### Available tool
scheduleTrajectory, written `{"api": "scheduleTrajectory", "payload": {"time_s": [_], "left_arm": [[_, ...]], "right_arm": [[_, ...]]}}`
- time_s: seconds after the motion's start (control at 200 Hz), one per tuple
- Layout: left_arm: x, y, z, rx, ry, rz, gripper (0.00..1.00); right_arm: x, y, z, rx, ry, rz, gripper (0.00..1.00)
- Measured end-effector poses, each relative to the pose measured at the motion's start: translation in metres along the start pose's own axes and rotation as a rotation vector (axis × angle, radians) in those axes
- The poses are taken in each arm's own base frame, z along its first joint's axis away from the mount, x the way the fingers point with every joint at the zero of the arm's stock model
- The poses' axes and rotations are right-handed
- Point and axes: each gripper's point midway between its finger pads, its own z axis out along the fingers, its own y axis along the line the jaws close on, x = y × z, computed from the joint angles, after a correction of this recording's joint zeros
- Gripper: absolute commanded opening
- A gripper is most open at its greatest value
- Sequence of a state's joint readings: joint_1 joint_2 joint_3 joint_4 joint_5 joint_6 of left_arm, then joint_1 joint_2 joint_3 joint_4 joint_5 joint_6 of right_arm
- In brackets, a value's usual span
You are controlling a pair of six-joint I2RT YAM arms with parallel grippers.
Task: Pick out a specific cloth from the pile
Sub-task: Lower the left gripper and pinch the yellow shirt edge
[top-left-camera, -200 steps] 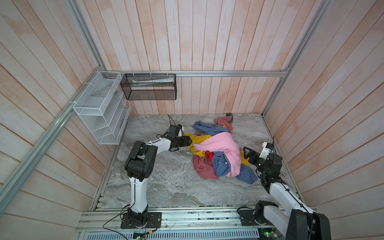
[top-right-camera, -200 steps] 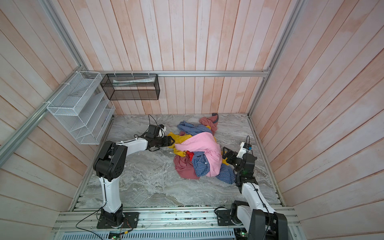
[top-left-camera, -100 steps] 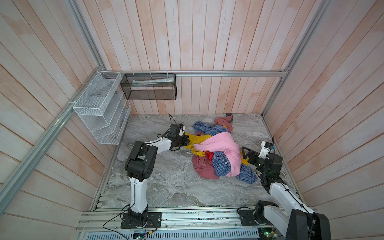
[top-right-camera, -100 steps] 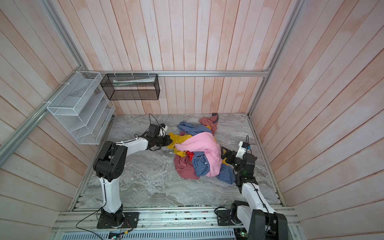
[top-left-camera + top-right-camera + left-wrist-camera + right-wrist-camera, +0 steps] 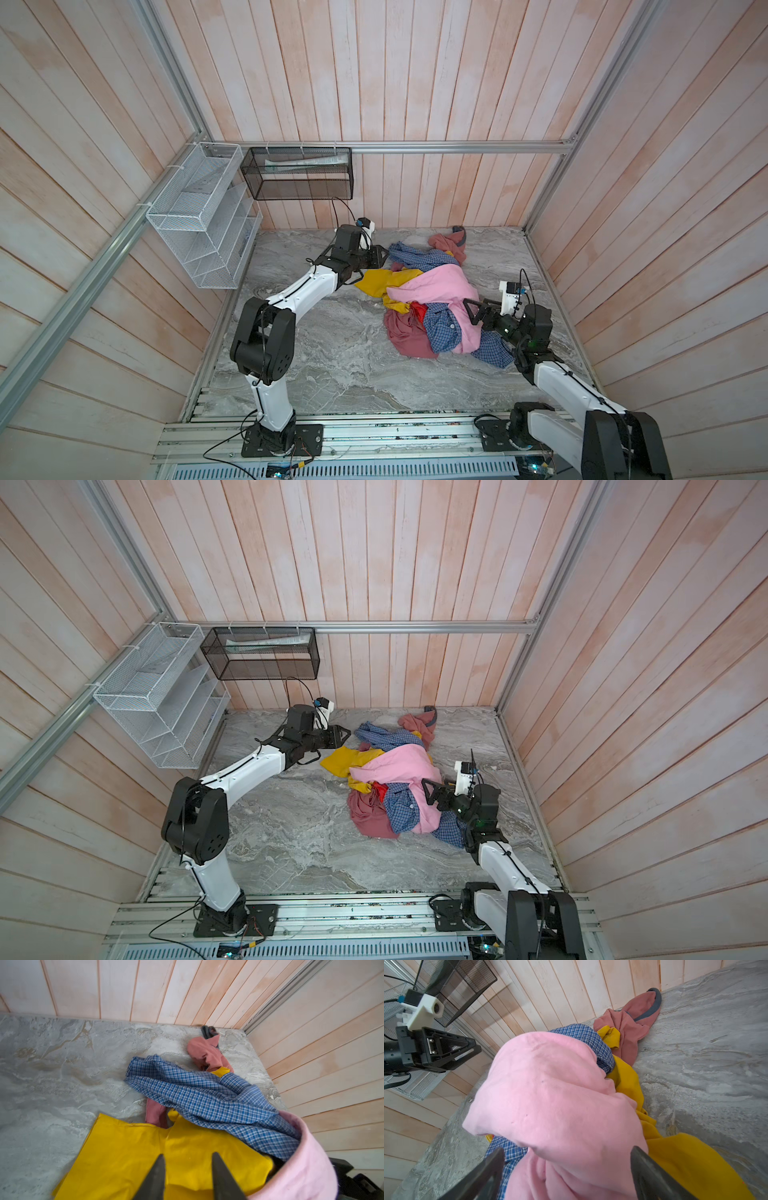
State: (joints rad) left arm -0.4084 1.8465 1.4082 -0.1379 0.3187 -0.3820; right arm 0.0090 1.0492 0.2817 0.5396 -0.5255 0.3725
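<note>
The mustard-yellow cloth (image 5: 376, 280) (image 5: 340, 760) lies at the left edge of the pile, partly under the pink garment (image 5: 440, 282) (image 5: 550, 1088). A blue-checked shirt (image 5: 207, 1095), a red scrap (image 5: 417, 309) and a maroon cloth (image 5: 405, 332) make up the rest of the pile. My left gripper (image 5: 380, 259) (image 5: 188, 1158) hovers open just over the yellow cloth (image 5: 124, 1157), with nothing between its fingers. My right gripper (image 5: 470, 309) (image 5: 568, 1152) stands wide open at the pile's right side, its fingers on either side of the pink garment. Yellow fabric (image 5: 685, 1157) also shows beside it.
A white wire rack (image 5: 199, 216) hangs on the left wall and a black mesh basket (image 5: 297, 172) on the back wall. A rose cloth (image 5: 451, 245) lies near the back wall. Bare marble floor (image 5: 332, 353) stretches in front of the pile.
My left gripper has shifted a little toward the back wall, above the yellow cloth's edge, and its jaws now stand apart. The right gripper has moved left, from the pile's right edge to over the pink garment.
</note>
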Motion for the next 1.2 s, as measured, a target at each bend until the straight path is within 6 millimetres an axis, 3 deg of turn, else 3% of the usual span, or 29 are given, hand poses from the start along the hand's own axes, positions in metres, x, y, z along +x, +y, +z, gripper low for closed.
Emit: {"api": "scheduleTrajectory", "payload": {"time_s": [0.095,0.275,0.36,0.49,0.625,0.92,1.2], "left_arm": [[0.026,0.016,0.01,-0.036,0.068,-0.034,0.67],[0.098,0.047,0.015,-0.1,0.222,-0.132,0.68],[0.118,0.054,0.014,-0.117,0.253,-0.156,0.76],[0.144,0.064,0.002,-0.153,0.283,-0.171,0.76],[0.144,0.065,-0.004,-0.161,0.271,-0.14,0.76],[0.132,0.058,0.004,-0.178,0.215,0.088,0.81],[0.115,0.055,0.033,-0.158,0.16,0.26,0.77]], "right_arm": [[0.0,0.002,0.001,-0.005,0.004,-0.021,0.95],[0.001,0.001,-0.001,0.01,0.006,-0.044,0.95],[0.0,0.001,-0.002,0.017,0.003,-0.054,0.95],[-0.001,0.0,-0.003,0.024,0.001,-0.061,0.95],[-0.001,-0.001,-0.003,0.03,0.0,-0.062,0.95],[0.0,-0.004,-0.002,0.043,0.003,-0.061,0.95],[-0.006,-0.004,0.0,0.047,-0.007,-0.064,0.98]]}}
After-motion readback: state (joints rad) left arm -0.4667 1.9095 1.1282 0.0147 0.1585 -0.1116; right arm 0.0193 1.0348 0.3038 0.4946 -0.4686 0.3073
